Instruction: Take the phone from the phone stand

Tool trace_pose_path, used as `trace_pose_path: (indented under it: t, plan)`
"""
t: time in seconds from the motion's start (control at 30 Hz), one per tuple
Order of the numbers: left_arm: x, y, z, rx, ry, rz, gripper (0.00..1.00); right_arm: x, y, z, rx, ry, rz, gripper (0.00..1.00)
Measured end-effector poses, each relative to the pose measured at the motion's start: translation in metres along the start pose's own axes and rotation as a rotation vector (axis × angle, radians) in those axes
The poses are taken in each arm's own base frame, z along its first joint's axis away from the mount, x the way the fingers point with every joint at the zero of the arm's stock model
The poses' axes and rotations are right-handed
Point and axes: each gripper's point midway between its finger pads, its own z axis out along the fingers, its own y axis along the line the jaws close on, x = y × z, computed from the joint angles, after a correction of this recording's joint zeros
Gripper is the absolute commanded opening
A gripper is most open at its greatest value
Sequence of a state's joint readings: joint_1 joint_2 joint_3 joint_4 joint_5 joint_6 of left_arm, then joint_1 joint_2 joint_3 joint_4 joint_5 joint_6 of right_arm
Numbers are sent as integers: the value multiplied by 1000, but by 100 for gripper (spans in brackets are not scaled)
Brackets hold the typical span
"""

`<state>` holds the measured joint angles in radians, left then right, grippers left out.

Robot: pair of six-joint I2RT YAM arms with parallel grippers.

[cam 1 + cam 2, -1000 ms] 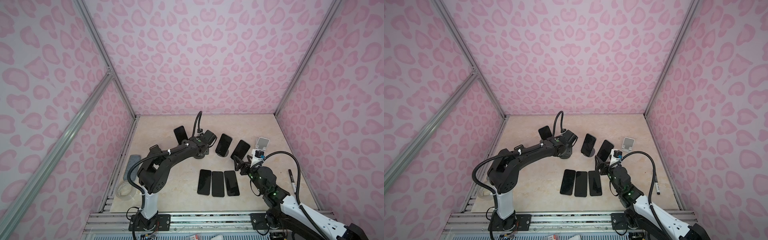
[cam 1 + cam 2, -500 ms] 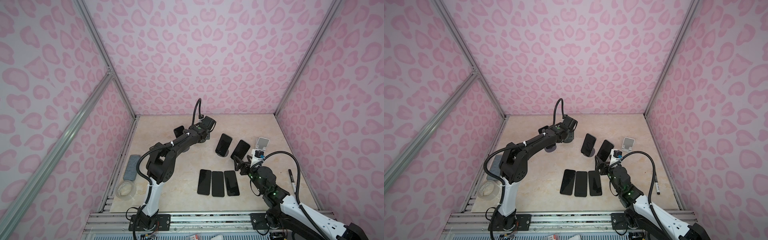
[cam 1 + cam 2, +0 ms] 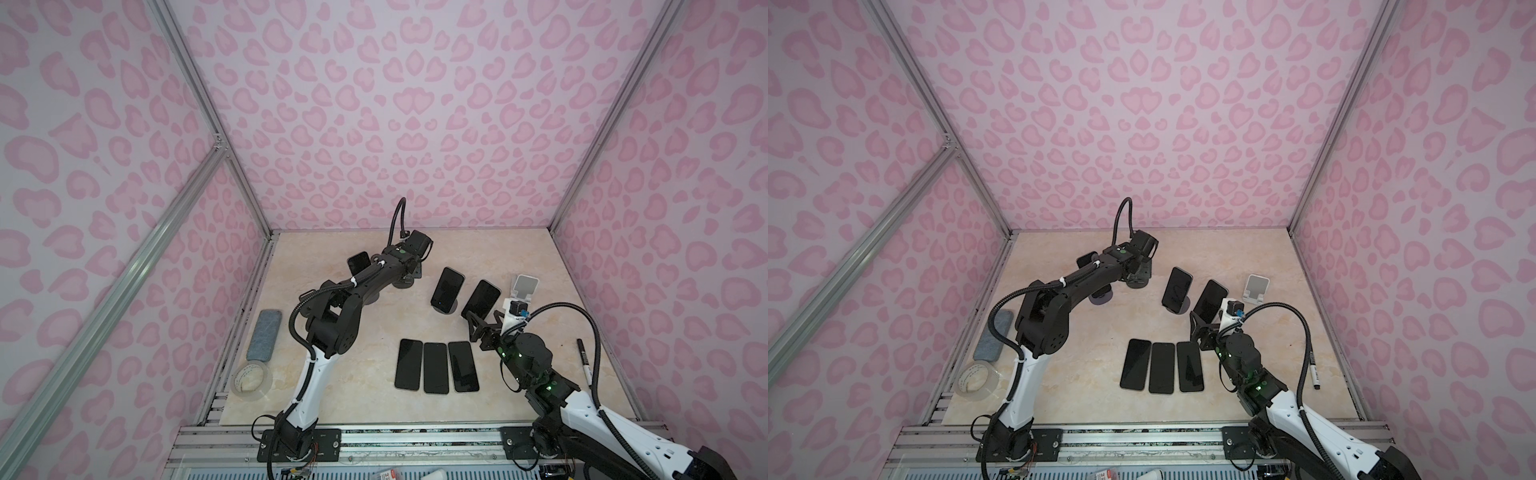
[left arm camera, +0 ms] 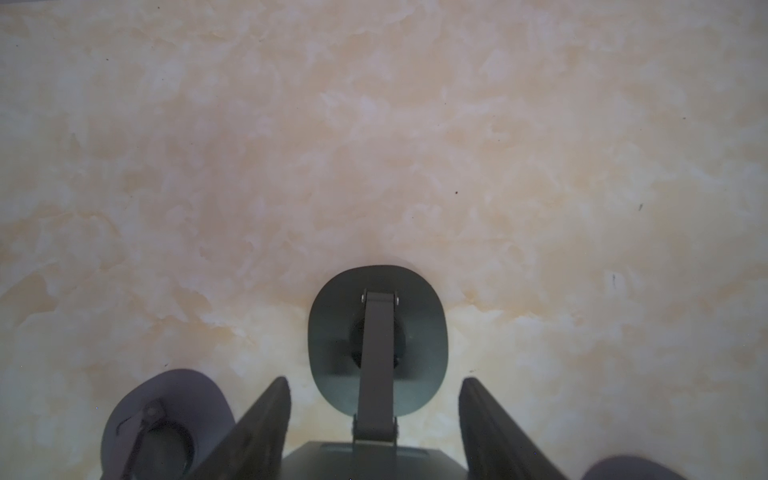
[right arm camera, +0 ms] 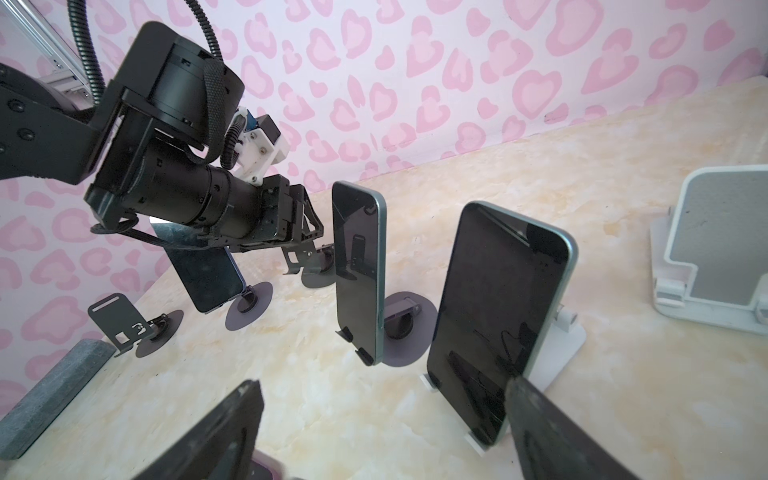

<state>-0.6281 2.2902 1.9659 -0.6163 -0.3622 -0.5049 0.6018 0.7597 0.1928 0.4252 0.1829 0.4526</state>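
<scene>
Your right gripper [image 5: 384,384] gapes empty just before the phone [image 5: 494,316] on its white stand [image 5: 561,345]. Your left gripper [image 4: 374,380], well beyond that phone, seems parted over a dark stand [image 4: 376,332].

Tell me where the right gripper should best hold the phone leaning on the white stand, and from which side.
Probably take the phone by its two long edges, upper half, with the right gripper coming from the front. Its back leans on the white stand and its bottom edge sits behind the stand's lips, so only top and sides are free.
</scene>
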Motion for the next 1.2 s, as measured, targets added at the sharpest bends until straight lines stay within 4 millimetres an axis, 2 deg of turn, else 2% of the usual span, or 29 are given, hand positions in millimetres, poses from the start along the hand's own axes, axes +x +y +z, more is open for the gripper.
trace_pose_path:
  t: [0.23, 0.4, 0.53, 0.7, 0.8, 0.9, 1.07, 1.13, 1.2]
  plan:
    - [7, -6, -2, 30, 29, 23, 95, 4, -1, 3, 8, 17, -5, 94]
    - [13, -13, -11, 53, 36, 86, 98, 4, -1, 4, 10, 20, -6, 93]
    - [16, -20, -24, 72, 28, 136, 98, 5, -1, 4, 12, 24, -8, 93]
    - [16, -26, -59, 110, -3, 195, 98, 2, 0, 3, 5, 11, -4, 93]
    - [8, -23, -95, 144, -49, 208, 98, 0, 0, 2, 5, 0, -1, 93]
    - [-11, -7, -148, 184, -135, 180, 98, -5, 1, 0, 2, -16, 4, 93]
    - [-39, 49, -283, 285, -401, 64, 97, -6, 0, -2, 0, -28, 7, 93]
    - [-37, 67, -307, 301, -475, 24, 97, -4, 0, 0, 2, -20, 5, 93]
    - [-14, 85, -301, 278, -468, 19, 98, 0, -1, 2, 7, -4, 0, 93]
